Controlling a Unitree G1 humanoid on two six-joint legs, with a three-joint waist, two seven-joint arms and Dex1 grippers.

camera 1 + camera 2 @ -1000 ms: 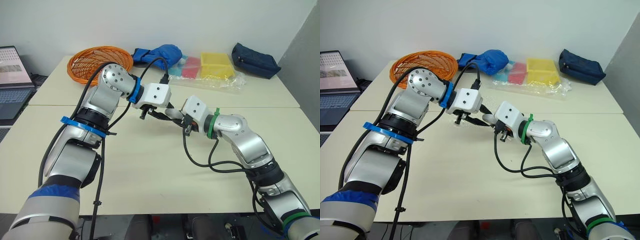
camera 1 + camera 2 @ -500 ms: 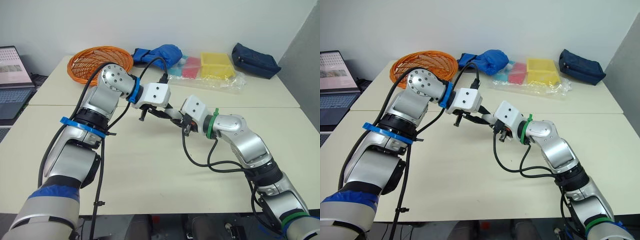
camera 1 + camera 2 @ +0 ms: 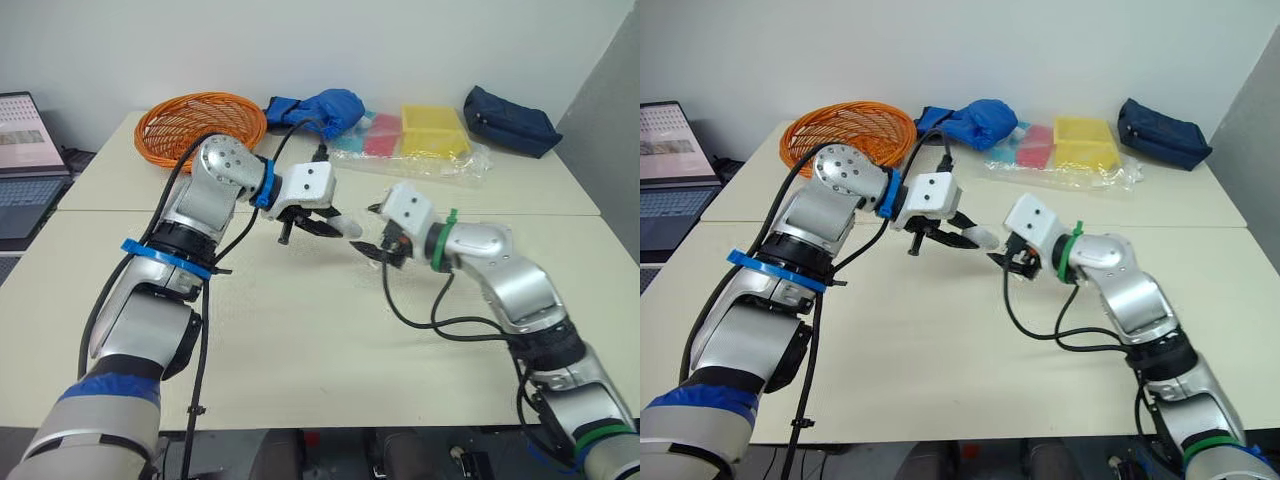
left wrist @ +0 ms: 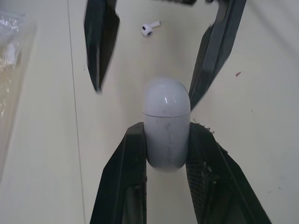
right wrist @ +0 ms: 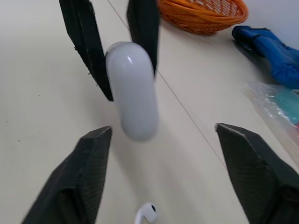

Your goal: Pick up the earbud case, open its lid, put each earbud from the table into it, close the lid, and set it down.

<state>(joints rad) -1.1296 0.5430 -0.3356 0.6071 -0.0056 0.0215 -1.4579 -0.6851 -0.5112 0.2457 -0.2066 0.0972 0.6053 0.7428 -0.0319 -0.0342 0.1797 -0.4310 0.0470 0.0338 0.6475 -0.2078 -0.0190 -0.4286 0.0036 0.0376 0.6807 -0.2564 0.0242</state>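
My left gripper (image 4: 167, 133) is shut on the lower half of the white earbud case (image 4: 166, 122), held above the table's middle with its lid closed (image 3: 345, 227). My right gripper (image 5: 163, 133) stands open just right of the case, its fingers (image 4: 217, 46) wide apart on either side of the case's lid end without touching it. One white earbud (image 4: 149, 29) lies on the table beneath the two grippers, and it also shows low in the right wrist view, earbud (image 5: 145, 214).
At the table's far side are an orange wicker basket (image 3: 200, 120), a blue cloth (image 3: 320, 105), a yellow box in a plastic bag (image 3: 432, 132) and a navy pouch (image 3: 510, 120). A laptop (image 3: 20, 150) sits off to the far left.
My right gripper has let go of the case's lid end, opened wide and drawn back to the right. The left gripper keeps its hold on the case.
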